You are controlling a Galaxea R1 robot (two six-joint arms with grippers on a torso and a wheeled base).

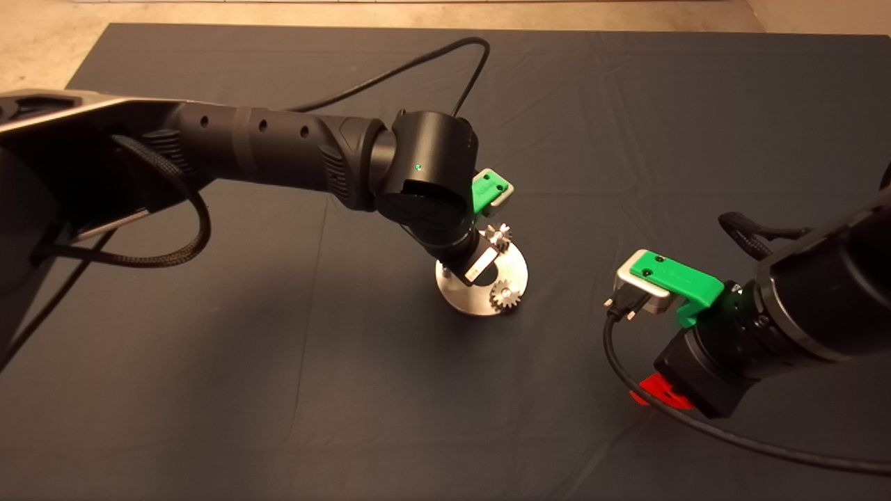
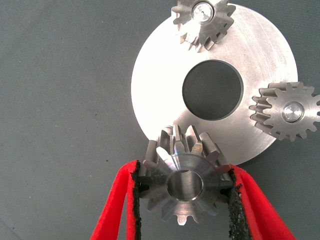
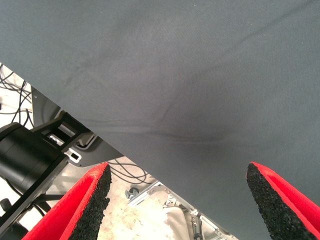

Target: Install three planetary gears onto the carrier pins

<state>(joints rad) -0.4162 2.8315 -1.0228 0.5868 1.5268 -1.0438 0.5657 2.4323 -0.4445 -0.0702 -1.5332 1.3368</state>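
The left end effector point(image 2: 184, 192) was positioned over the near edge of the carrier disc point(image 2: 160, 75), and a third gear point(image 2: 184, 185) was clamped between its two red fingers point(image 2: 116, 205), the black pads pressed against the teeth on either side. The gear's centre hole was seen facing the wrist camera; whether a pin lay directly beneath it could not be told, since the gear covered that part of the disc.

Two gears were already seated on the disc: one gear point(image 2: 202, 21) on its pin point(image 2: 202, 10) at the rim, and a second gear point(image 2: 286, 111) on its pin point(image 2: 291, 111) further round, overhanging the edge. Both pin tips were seen shining through the gear centres.

In the head view, the disc point(image 1: 511, 275) was found on the dark worktop point(image 1: 209, 390) near the middle, with the left arm point(image 1: 278, 149) reaching across from the left and hiding much of it.

The right end effector point(image 3: 177, 200) was held apart from the disc, at the lower right of the worktop, its fingers spread wide with nothing between them; the mat edge and floor cables were visible beyond.
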